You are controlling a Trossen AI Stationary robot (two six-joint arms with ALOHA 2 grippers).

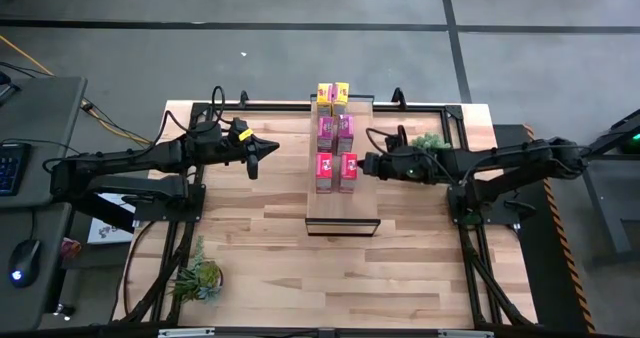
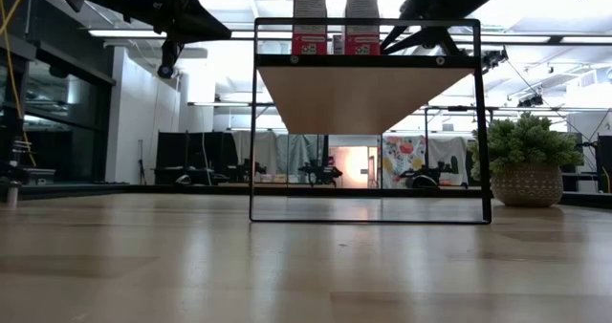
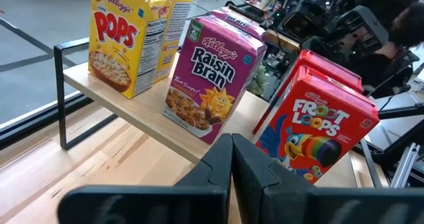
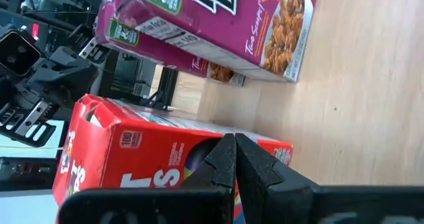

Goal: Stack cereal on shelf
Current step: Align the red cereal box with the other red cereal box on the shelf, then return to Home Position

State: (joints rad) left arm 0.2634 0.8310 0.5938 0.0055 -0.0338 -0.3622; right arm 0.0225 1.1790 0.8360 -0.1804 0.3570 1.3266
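The shelf [image 1: 340,208] stands in the middle of the table, its long side running near to far. Six cereal boxes stand upright on its top in pairs: two yellow [image 1: 333,93] at the far end, two pink [image 1: 335,133] in the middle, two red [image 1: 336,171] nearest. My left gripper [image 1: 253,166] is shut and empty, left of the shelf and apart from it; its wrist view [image 3: 232,159] looks at the boxes. My right gripper [image 1: 364,165] is shut, its tips right at the right-hand red box [image 4: 132,164]. My right gripper's shut fingertips [image 4: 225,159] come level from the table's right side at the right face of the right-hand red box [image 4: 165,159], which stands upright on the shelf. I cannot tell whether they touch it.
A potted plant [image 1: 430,141] stands under my right arm at the far right and shows in the low view [image 2: 524,165]. Another plant [image 1: 200,278] lies at the near left. The near half of the table is bare wood [image 1: 330,278].
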